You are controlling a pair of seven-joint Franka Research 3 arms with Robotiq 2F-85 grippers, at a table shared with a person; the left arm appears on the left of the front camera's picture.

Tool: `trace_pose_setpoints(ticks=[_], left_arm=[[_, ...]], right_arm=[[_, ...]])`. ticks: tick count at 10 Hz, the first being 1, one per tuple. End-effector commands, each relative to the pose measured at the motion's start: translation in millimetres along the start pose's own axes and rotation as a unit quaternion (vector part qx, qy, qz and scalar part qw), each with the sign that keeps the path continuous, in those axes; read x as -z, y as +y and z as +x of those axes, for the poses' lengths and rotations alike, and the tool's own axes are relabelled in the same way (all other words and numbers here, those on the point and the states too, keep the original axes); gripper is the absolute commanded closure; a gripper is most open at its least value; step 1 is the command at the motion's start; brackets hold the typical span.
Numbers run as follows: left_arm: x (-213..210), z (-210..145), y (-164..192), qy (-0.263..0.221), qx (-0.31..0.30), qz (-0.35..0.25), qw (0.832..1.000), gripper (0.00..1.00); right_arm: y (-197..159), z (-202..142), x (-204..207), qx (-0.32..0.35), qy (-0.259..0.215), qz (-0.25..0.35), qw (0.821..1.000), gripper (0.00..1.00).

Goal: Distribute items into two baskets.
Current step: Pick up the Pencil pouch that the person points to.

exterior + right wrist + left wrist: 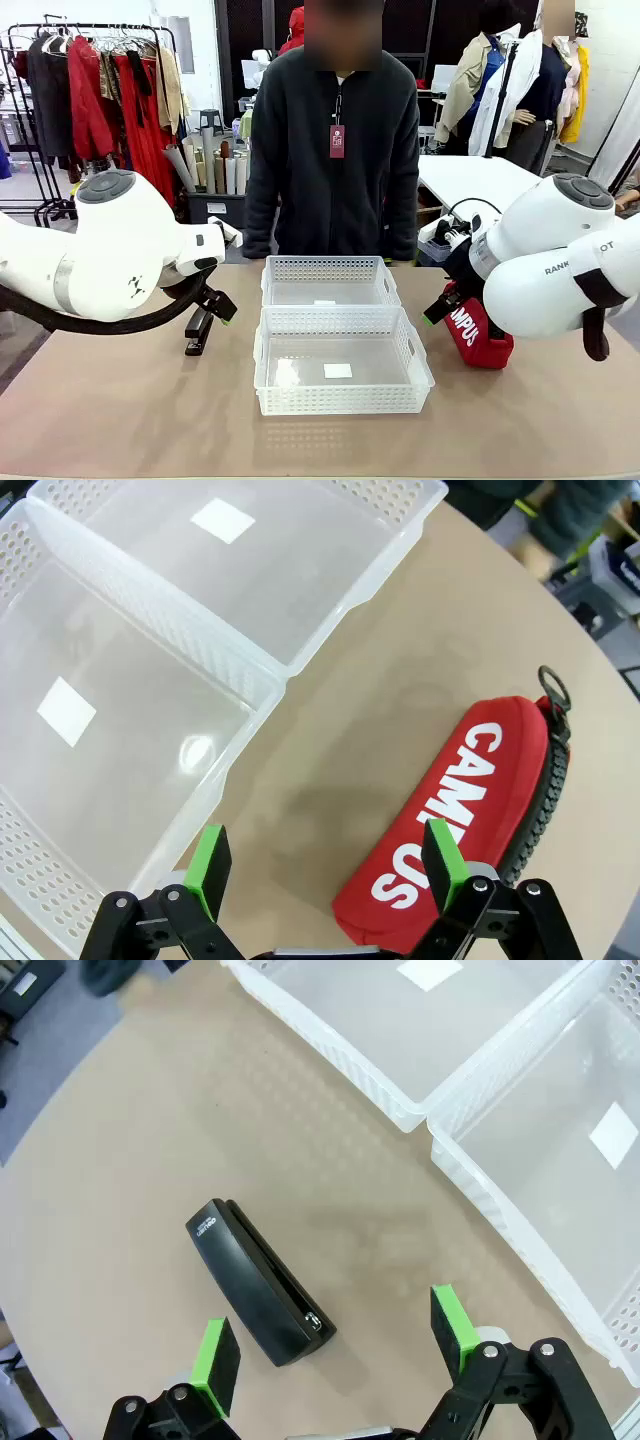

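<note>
Left tool [333, 1335] spread, tilted down over stapler [255, 1280]

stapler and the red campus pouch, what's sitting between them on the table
In the front view, the near basket and the far basket, both empty, sit between the stapler and the red pouch.

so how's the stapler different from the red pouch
The stapler is black and smooth; the pouch is red fabric with white CAMPUS lettering and a black zip. The stapler is smaller and slimmer; the pouch is longer and plumper. The stapler lies to the robot's left of the baskets, the pouch to their right. Shared: both lie on the table outside the baskets, ungripped, the stapler under the open left gripper, the pouch under the open right gripper.
</note>
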State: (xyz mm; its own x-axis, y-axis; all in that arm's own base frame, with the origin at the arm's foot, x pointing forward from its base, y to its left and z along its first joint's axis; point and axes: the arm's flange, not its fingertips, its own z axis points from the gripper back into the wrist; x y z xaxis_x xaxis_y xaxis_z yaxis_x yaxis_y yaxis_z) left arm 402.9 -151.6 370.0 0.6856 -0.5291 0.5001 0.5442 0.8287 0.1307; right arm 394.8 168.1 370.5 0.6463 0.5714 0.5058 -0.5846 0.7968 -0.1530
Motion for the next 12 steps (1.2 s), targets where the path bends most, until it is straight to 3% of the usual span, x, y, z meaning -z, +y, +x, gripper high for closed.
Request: trace_pose_setpoints(ticks=[1, 12], left_arm=[[-0.2, 0.0, 0.0, 0.000, 0.000, 0.000, 1.000, 0.00], [-0.2, 0.0, 0.0, 0.000, 0.000, 0.000, 1.000, 0.00]], right_arm=[[0.0, 0.1, -0.3, 0.000, 0.000, 0.000, 1.000, 0.00], [0.0, 0.1, -0.3, 0.000, 0.000, 0.000, 1.000, 0.00]])
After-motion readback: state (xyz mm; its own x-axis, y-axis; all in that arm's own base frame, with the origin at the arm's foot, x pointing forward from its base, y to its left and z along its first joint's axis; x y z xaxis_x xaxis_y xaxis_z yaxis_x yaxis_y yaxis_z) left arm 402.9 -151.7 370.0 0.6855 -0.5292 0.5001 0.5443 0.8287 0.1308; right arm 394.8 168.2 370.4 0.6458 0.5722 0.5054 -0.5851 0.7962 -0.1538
